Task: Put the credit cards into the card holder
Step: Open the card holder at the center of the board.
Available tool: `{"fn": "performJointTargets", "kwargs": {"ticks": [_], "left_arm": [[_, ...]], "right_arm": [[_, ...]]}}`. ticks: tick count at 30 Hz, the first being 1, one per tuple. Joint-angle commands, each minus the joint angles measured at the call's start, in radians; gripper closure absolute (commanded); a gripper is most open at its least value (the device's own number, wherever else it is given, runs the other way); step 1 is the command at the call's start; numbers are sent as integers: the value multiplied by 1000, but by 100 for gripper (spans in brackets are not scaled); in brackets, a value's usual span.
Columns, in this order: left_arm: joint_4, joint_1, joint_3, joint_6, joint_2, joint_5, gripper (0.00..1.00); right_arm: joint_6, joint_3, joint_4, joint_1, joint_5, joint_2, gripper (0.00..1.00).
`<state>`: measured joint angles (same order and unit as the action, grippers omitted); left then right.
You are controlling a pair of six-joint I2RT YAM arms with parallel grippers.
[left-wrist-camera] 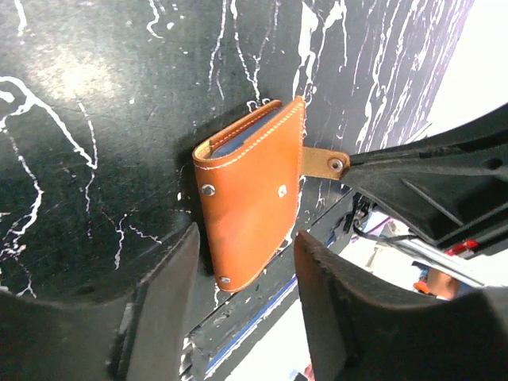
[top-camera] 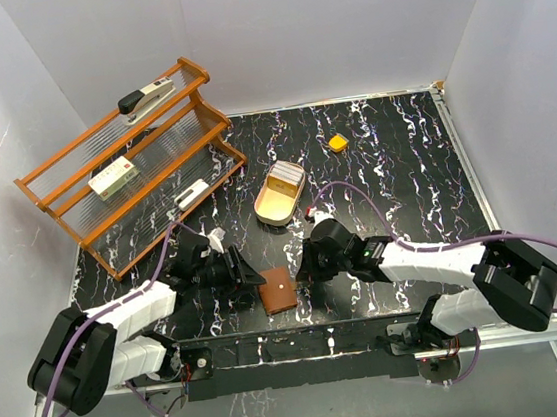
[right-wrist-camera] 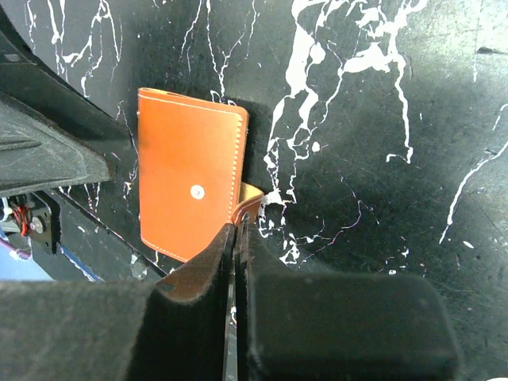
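Loosely, left jaws straddle the closed card holder (left-wrist-camera: 250, 190) while right jaws pinch its snap tab (left-wrist-camera: 321, 162).

Card holder (left-wrist-camera: 250, 190) contents mostly hidden, snap tab (right-wrist-camera: 252, 198) tip inside right claw (right-wrist-camera: 236, 234)

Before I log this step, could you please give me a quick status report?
Left gripper open, straddling closed brown leather wallet. Right gripper shut at its snap tab. Wallet flat on black marbled table. No obstruction near it.
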<state>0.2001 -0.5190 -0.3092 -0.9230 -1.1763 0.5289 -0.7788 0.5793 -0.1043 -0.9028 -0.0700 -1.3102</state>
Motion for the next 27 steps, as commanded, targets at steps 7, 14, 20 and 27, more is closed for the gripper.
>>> {"fn": "performJointTargets", "kwargs": {"ticks": [7, 14, 20, 27], "left_arm": [[-361, 1, -183, 111, 138, -155, 25], [-522, 2, -300, 141, 214, -204, 22], [-471, 2, -236, 102, 234, -157, 24], [-381, 1, -167, 77, 178, -72, 30]], "right_arm": [[-11, 49, 50, 2, -68, 130, 100], [-80, 79, 128, 2, -150, 186, 100], [-104, 74, 164, 2, -143, 135, 100], [-119, 53, 202, 2, -171, 113, 100]]}}
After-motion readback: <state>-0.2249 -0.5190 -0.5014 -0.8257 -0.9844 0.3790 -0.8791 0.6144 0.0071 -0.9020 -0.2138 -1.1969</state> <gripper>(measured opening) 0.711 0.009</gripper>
